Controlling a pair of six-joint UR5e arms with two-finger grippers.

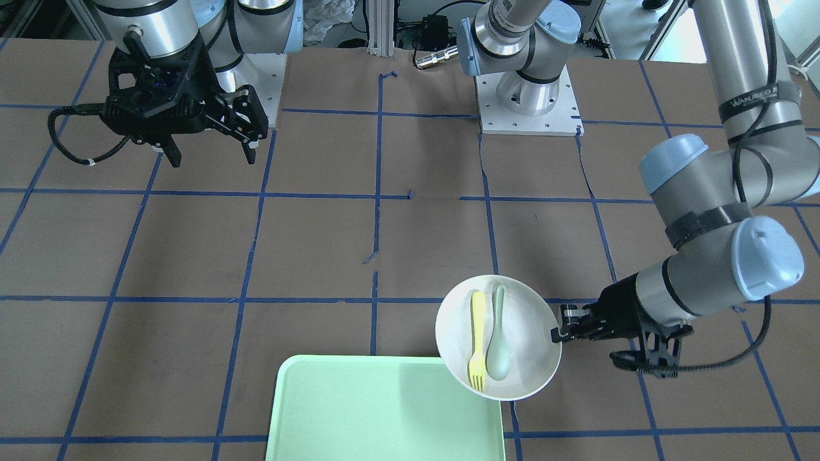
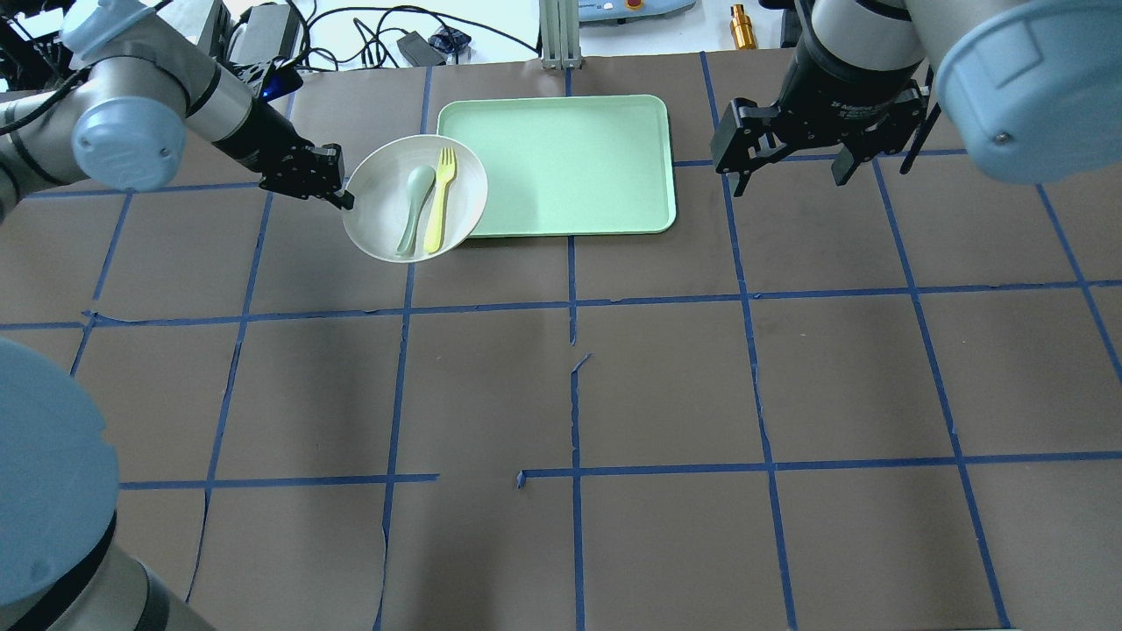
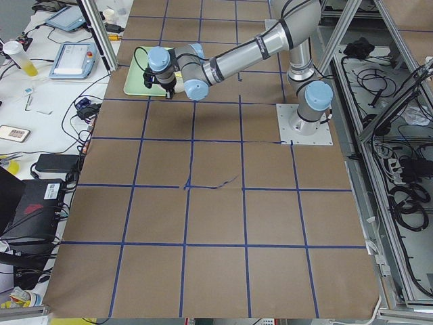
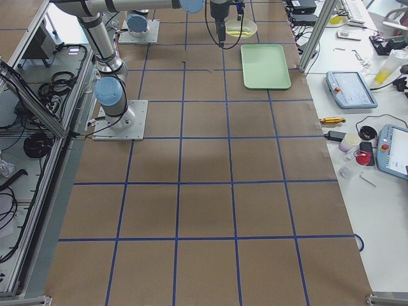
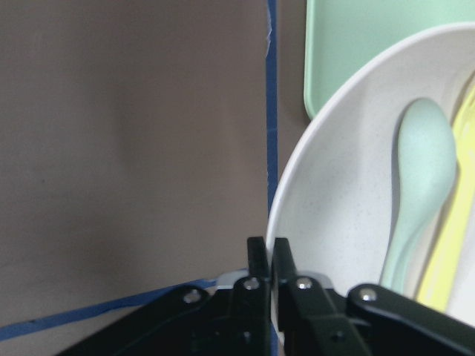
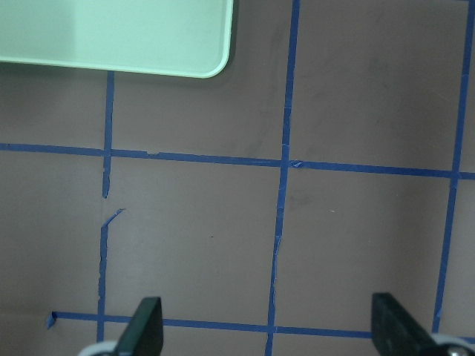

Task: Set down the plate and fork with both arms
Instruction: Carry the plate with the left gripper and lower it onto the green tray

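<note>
The off-white plate (image 1: pixel 533 358) (image 2: pixel 375 219) sits left of the mint-green tray (image 2: pixel 561 166), and its rim overlaps the tray's near-left corner. The pale yellow fork (image 1: pixel 477 339) (image 2: pixel 440 206) lies in the plate beside a grey-green spoon (image 1: pixel 498 346) (image 2: pixel 412 206). My left gripper (image 1: pixel 556 334) (image 2: pixel 347 198) is shut on the plate's outer rim. The left wrist view shows its jaws pinching the rim (image 5: pixel 269 256), with the spoon (image 5: pixel 423 170) and fork (image 5: pixel 454 252) inside the plate. My right gripper (image 1: pixel 208 153) (image 2: pixel 789 175) is open and empty, hovering right of the tray.
The tray (image 1: pixel 384 410) (image 6: pixel 111 37) holds nothing. The brown table carries a grid of blue tape lines (image 2: pixel 574 307). Arm bases (image 1: pixel 528 96) stand at the robot's edge. Cables and devices lie beyond the far edge (image 2: pixel 394 35).
</note>
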